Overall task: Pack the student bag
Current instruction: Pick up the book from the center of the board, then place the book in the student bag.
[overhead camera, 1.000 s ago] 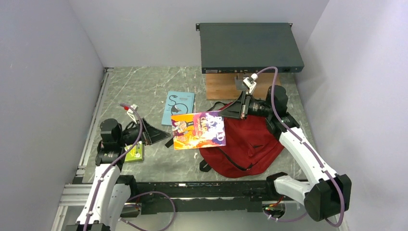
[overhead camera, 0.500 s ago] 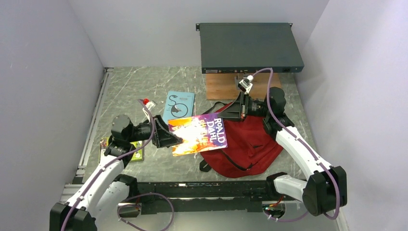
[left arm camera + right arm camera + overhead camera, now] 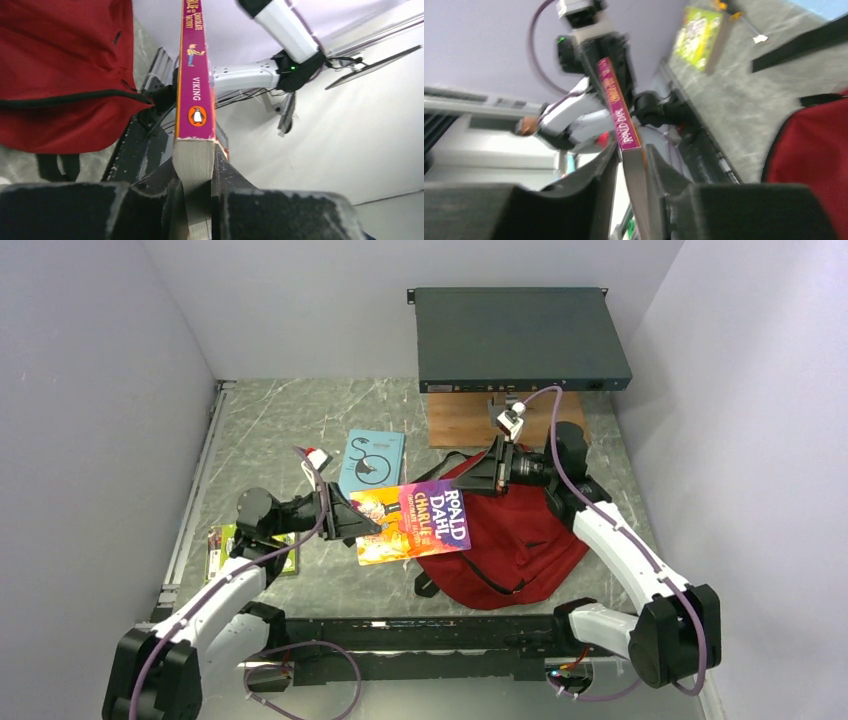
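Note:
The student bag (image 3: 520, 540) is a dark red backpack with black straps, lying flat at the table's right of centre. A colourful Roald Dahl paperback (image 3: 412, 524) hangs over the bag's left edge, held between both arms. My left gripper (image 3: 362, 525) is shut on its left edge; in the left wrist view the page block sits tight between the fingers (image 3: 196, 170), purple spine (image 3: 195, 75) running away, bag (image 3: 65, 75) to the left. My right gripper (image 3: 470, 483) is opening on the top right corner. In the right wrist view, that gripper (image 3: 629, 160) is opening around the book (image 3: 616, 107), seen edge-on.
A teal book (image 3: 371, 458) lies flat behind the paperback. A green book (image 3: 222, 548) lies near the left rail, partly under my left arm. A dark rack unit (image 3: 520, 338) rests on a wooden block (image 3: 460, 420) at the back.
My left arm reached right from beside the green book and shut its open jaws on the paperback's left edge. The right gripper began to open; the book turned a little.

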### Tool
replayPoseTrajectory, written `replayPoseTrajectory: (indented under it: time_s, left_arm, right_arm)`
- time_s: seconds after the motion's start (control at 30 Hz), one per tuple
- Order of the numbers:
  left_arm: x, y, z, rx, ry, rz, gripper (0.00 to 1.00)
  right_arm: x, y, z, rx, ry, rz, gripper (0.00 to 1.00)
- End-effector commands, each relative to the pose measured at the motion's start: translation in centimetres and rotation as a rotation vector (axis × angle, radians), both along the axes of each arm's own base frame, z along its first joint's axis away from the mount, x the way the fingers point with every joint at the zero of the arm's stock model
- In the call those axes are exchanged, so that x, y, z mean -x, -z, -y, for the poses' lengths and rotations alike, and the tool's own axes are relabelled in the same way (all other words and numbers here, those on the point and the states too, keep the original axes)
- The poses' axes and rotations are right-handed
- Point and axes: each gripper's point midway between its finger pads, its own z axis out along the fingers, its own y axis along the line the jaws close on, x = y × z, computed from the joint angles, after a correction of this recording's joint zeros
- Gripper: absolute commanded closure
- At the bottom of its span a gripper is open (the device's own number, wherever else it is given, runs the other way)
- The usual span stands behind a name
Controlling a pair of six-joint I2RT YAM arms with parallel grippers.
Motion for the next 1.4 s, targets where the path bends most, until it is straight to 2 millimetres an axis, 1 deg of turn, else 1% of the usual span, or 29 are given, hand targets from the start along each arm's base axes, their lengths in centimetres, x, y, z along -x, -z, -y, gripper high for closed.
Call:
replayPoseTrajectory:
  time_s: [0.0, 0.03, 0.07, 0.1, 0.13, 0.17, 0.2, 0.27, 0.3, 0.33, 0.4, 0.43, 0.47, 0.5, 0.57, 0.67, 0.73, 0.87, 0.9, 0.93, 0.97, 1.0, 1.07, 1.1, 1.13, 1.2, 1.23, 1.3, 1.37]
  left_arm:
    - [-0.5, -1.1, -0.3, -0.099, -0.087, 0.124, 1.0]
    - [-1.3, -0.5, -0.9, -0.19, -0.168, 0.134, 1.0]
    - [-2.2, 0.5, -1.9, -0.305, -0.276, 0.117, 1.0]
    - [-2.7, 0.9, -3.2, -0.397, -0.36, 0.111, 1.0]
    - [-3.1, 1.2, -4.4, -0.468, -0.44, 0.102, 1.0]
    - [-3.5, 1.0, -5.6, -0.521, -0.513, 0.103, 1.0]
    - [-3.4, 1.1, -6.6, -0.572, -0.563, 0.081, 1.0]
    - [-3.4, 0.4, -8.5, -0.631, -0.67, 0.062, 1.0]
    - [-3.6, 0.4, -9.8, -0.674, -0.746, 0.037, 1.0]
    - [-3.6, 0.1, -10.6, -0.692, -0.79, 0.026, 1.0]
    - [-3.4, -0.4, -11.7, -0.706, -0.851, 0.018, 1.0]
    - [-3.4, -0.5, -12.0, -0.704, -0.869, 0.02, 1.0]
    - [-3.3, -0.6, -12.0, -0.694, -0.874, 0.03, 1.0]
    - [-3.2, -0.7, -11.9, -0.683, -0.874, 0.043, 1.0]
    - [-3.0, -0.4, -11.8, -0.676, -0.863, 0.043, 1.0]
    - [-2.7, 0.5, -11.2, -0.672, -0.823, 0.025, 1.0]
    - [-2.6, 1.1, -10.7, -0.665, -0.793, 0.014, 1.0]
    - [-2.5, 1.9, -10.1, -0.654, -0.762, -0.003, 1.0]
    - [-2.5, 2.1, -10.0, -0.653, -0.755, -0.009, 1.0]
    - [-2.5, 2.2, -9.9, -0.65, -0.746, -0.013, 1.0]
    - [-2.5, 2.3, -9.7, -0.647, -0.738, -0.017, 1.0]
    - [-2.5, 2.6, -9.5, -0.644, -0.727, -0.025, 1.0]
    - [-2.4, 2.9, -8.9, -0.629, -0.697, -0.037, 1.0]
    - [-2.4, 3.0, -8.6, -0.618, -0.679, -0.043, 1.0]
    - [-2.4, 3.2, -8.3, -0.609, -0.663, -0.054, 1.0]
    - [-2.4, 3.3, -7.7, -0.592, -0.633, -0.067, 1.0]
    - [-2.4, 3.3, -7.5, -0.585, -0.624, -0.072, 1.0]
    - [-2.3, 3.1, -7.2, -0.568, -0.61, -0.08, 1.0]
    - [-2.3, 2.7, -6.5, -0.528, -0.584, -0.09, 1.0]
  right_arm:
    - [-2.0, 6.1, 3.9, 0.51, 0.247, 0.037, 0.6]
    - [-2.0, 7.3, 5.2, 0.627, 0.288, 0.051, 0.53]
    - [-1.9, 8.0, 6.3, 0.704, 0.31, 0.065, 0.47]
    - [-1.6, 8.4, 7.1, 0.755, 0.323, 0.074, 0.42]
    - [-1.3, 8.9, 7.6, 0.795, 0.332, 0.083, 0.38]
    - [-1.1, 9.2, 8.0, 0.83, 0.341, 0.096, 0.35]
    - [-0.9, 9.5, 8.2, 0.872, 0.345, 0.118, 0.32]
    - [-0.1, 9.9, 7.4, 0.958, 0.317, 0.196, 0.26]
    - [0.8, 10.2, 6.2, 1.0, 0.27, 0.247, 0.24]
    - [1.4, 10.4, 5.2, 1.033, 0.226, 0.288, 0.22]
    - [1.9, 11.0, 3.7, 1.121, 0.176, 0.347, 0.21]
    - [2.1, 11.6, 3.4, 1.173, 0.155, 0.362, 0.21]
    - [1.9, 11.9, 3.0, 1.216, 0.145, 0.382, 0.21]
    - [1.9, 12.9, 2.7, 1.28, 0.114, 0.393, 0.23]
    - [1.8, 13.9, 2.5, 1.387, 0.082, 0.431, 0.27]
    - [1.0, 14.9, 2.9, 1.532, 0.085, 0.48, 0.28]
    - [0.7, 15.3, 2.7, 1.559, 0.089, 0.492, 0.31]
    - [0.7, 16.0, 1.8, 1.531, 0.068, 0.487, 0.4]
    - [0.8, 16.1, 1.6, 1.523, 0.065, 0.483, 0.44]
    - [0.8, 16.2, 1.4, 1.514, 0.064, 0.48, 0.55]
    - [0.9, 16.4, 1.4, 1.507, 0.062, 0.476, 0.63]
    - [1.0, 16.4, 1.3, 1.498, 0.057, 0.474, 0.69]
    - [1.3, 16.6, 0.9, 1.477, 0.04, 0.466, 0.78]
    - [1.4, 16.6, 0.9, 1.474, 0.039, 0.463, 0.89]
    - [1.3, 16.5, 1.2, 1.486, 0.061, 0.461, 1.0]
    - [0.6, 15.4, 2.3, 1.51, 0.153, 0.471, 1.0]
    - [0.2, 14.5, 2.8, 1.508, 0.206, 0.484, 1.0]
    - [-0.6, 12.0, 3.5, 1.466, 0.315, 0.516, 1.0]
    - [-1.1, 8.9, 3.8, 1.378, 0.428, 0.539, 1.0]
